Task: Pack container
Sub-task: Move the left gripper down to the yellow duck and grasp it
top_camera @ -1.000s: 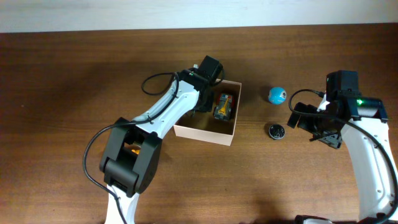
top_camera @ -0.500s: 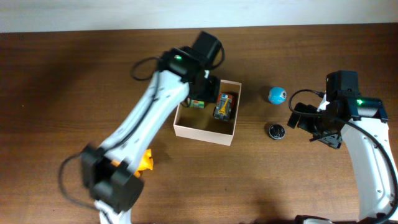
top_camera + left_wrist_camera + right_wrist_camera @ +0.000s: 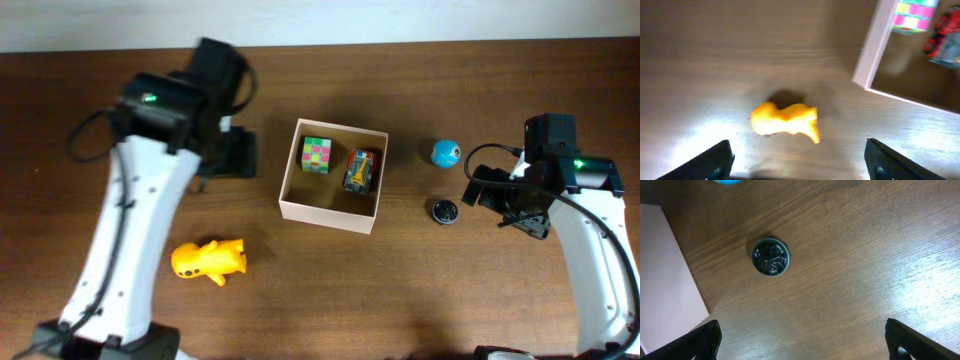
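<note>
The container (image 3: 328, 217), a white-walled square box, stands mid-table. In it lie a colourful cube (image 3: 318, 155) and a toy car (image 3: 360, 170). My left gripper (image 3: 233, 155) hangs left of the box, open and empty. In the left wrist view it (image 3: 800, 165) is above a yellow toy animal (image 3: 785, 121), with the container's wall (image 3: 872, 47) at the upper right. The yellow toy (image 3: 207, 260) lies on the table left of and nearer than the box. My right gripper (image 3: 802, 340) is open and empty, just right of a dark round disc (image 3: 770, 258).
A blue ball (image 3: 445, 153) rests right of the container, with the dark disc (image 3: 444, 211) a little nearer than it. My right gripper (image 3: 482, 190) hovers beside both. Bare wooden table lies around the toys. A pale wall runs along the far edge.
My left gripper opened, left the colourful cube in the container, and swung out and leftward over the table. The right arm has not moved.
</note>
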`<state>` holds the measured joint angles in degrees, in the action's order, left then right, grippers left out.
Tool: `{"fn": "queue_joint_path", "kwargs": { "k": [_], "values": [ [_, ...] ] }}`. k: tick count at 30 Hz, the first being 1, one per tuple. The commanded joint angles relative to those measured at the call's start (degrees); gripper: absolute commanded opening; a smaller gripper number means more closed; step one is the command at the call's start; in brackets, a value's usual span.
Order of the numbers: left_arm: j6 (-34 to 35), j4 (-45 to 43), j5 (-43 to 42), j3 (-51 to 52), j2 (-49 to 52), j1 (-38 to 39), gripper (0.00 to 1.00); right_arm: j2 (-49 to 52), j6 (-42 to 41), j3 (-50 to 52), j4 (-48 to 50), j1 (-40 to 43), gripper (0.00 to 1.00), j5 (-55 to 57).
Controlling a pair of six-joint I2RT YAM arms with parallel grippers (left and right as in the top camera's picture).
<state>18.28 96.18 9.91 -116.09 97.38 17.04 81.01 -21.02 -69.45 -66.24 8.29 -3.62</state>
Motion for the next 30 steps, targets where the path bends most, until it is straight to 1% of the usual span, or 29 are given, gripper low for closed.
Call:
{"fn": "queue_joint_path", "kwargs": {
  "k": [1,3,6,9,12,14,16,18,22,27,30],
  "values": [
    [-3.61,0.52,-1.55,1.99,-6.64,-5.22,0.86,0.15,-0.48,-0.9,-0.13,0.44,0.99,1.09],
    [-4.76,0.52,-3.21,3.37,-8.61,-6.56,0.86,0.15,-0.48,-0.9,-0.46,0.39,0.98,1.09],
    [-4.76,0.48,-3.28,7.21,-11.21,-6.8,0.86,0.15,-0.5,-0.9,-0.85,0.39,0.99,1.09],
    [-4.94,-0.87,-3.26,14.1,-13.0,-6.27,0.86,0.15,-0.5,-0.9,-0.94,0.39,0.99,1.09],
    [-5.22,-7.15,-3.96,24.76,-14.67,-5.77,0.86,0.15,-0.5,-0.9,-1.09,0.39,0.99,1.07],
    [-7.98,-14.01,-8.72,32.85,-15.04,-5.57,0.86,0.15,-0.5,-0.9,-1.18,0.39,0.99,1.03],
    [-9.25,-20.44,-13.9,39.78,-14.88,-5.57,0.85,0.15,-0.48,-0.9,-1.33,0.39,0.99,0.87],
    [-9.2,-25.53,-14.69,45.0,-14.84,-5.55,0.84,0.15,-0.48,-0.9,-1.38,0.39,0.99,0.85],
    [-9.2,-31.69,-14.58,51.43,-14.84,-5.57,0.83,0.15,-0.48,-0.9,-1.66,0.39,0.99,0.87],
    [-8.94,-34.16,-11.19,57.24,-14.84,-5.57,0.83,0.15,-0.48,-0.9,-2.14,0.39,0.99,0.9],
    [-8.92,-37.9,-10.16,60.33,-14.8,-5.57,0.82,0.15,-0.48,-0.9,-2.16,0.39,0.99,0.87]
  ]
}}
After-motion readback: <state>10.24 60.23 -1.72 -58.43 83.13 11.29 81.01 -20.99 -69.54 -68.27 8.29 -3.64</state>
